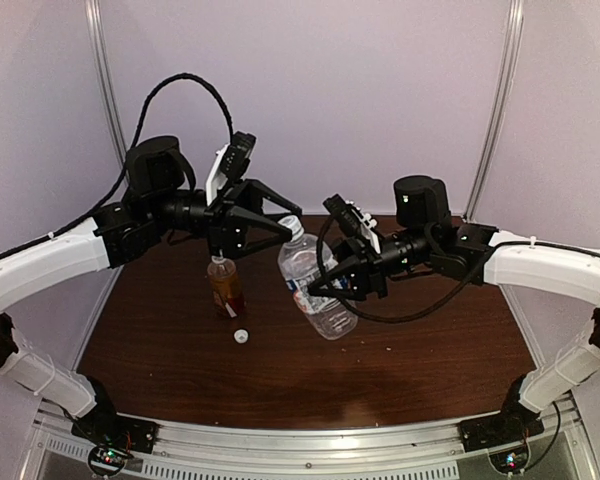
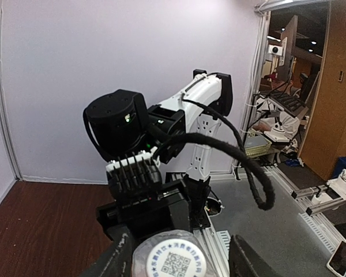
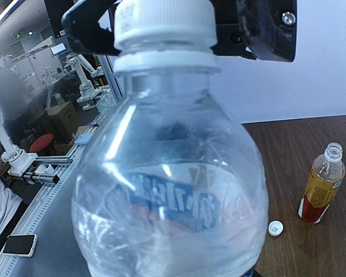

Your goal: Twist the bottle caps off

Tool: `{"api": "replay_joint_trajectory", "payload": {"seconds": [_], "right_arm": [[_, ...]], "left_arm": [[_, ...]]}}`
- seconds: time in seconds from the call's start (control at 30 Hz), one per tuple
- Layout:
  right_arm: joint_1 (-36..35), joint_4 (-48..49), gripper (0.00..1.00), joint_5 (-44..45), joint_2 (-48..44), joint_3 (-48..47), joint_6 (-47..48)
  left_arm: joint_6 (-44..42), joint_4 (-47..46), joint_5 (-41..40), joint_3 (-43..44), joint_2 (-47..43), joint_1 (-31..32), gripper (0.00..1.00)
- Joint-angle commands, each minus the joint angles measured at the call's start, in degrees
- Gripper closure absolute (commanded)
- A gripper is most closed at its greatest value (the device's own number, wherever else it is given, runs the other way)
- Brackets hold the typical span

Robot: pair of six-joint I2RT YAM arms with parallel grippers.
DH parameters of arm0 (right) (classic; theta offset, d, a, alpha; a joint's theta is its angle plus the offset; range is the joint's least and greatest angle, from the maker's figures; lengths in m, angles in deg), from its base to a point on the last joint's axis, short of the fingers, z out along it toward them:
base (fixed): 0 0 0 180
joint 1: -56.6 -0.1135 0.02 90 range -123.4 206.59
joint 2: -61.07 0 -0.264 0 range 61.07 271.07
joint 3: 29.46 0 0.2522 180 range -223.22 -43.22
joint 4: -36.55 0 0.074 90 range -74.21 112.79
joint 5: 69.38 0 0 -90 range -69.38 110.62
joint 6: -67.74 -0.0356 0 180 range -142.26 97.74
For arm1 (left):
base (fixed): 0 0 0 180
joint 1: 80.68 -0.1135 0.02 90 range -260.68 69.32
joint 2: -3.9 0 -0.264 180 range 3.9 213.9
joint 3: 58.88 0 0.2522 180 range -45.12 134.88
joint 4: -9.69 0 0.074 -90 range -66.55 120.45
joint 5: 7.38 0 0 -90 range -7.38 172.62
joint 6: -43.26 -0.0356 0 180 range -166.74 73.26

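Observation:
My right gripper point(image 1: 321, 286) is shut on the clear bottle point(image 1: 315, 285) with the blue-white label and holds it tilted above the table. The bottle fills the right wrist view point(image 3: 173, 190) and hides that gripper's fingers. Its white cap point(image 1: 290, 227) is on the neck. My left gripper point(image 1: 293, 222) is open, one finger on each side of this cap point(image 2: 176, 262), with a gap showing on the right. The amber bottle point(image 1: 225, 287) stands upright on the table with its neck bare point(image 3: 333, 152). A loose white cap point(image 1: 241, 337) lies just in front of it point(image 3: 275, 228).
The brown table point(image 1: 400, 370) ends at a metal rail along the near side. Purple walls with metal posts close the back and the sides. A black cable point(image 2: 242, 161) loops off the right arm.

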Motion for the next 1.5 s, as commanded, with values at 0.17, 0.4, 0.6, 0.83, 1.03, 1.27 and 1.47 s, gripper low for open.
{"api": "replay_joint_trajectory", "payload": {"seconds": [0.17, 0.4, 0.6, 0.83, 1.03, 1.27, 1.47], "right_arm": [[-0.22, 2.45, 0.62, -0.82, 0.03, -1.81, -0.62], [-0.2, 1.72, 0.63, 1.31, -0.06, -2.24, -0.62], [-0.2, -0.54, 0.63, 16.02, -1.4, -2.36, -0.62], [-0.66, 2.74, 0.62, 31.75, -2.44, -0.44, -2.68], [-1.34, 3.27, 0.61, 35.6, -2.15, 0.05, -2.84], [-1.34, 3.88, 0.61, 33.19, -3.42, 1.41, -2.31], [-1.34, 3.86, 0.61, 29.88, -3.75, 1.93, -1.82]], "left_arm": [[2.94, -6.71, 2.19, -1.3, 0.43, -0.3, 0.6], [3.25, -5.76, 0.95, -1.4, 0.38, -0.29, 0.72], [7.05, -2.16, -12.05, -1.02, -0.84, -0.06, 0.83], [19.65, 1.07, -32.44, -0.38, -0.77, 2.22, 0.82], [20.01, 3.39, -36.97, 1.87, 1.13, 3.93, 0.71], [18.63, 3.06, -37.42, 1.61, 0.5, 3.84, 0.5], [16.3, 2.48, -35.3, 0.98, -0.67, 3.22, 0.34]]}}
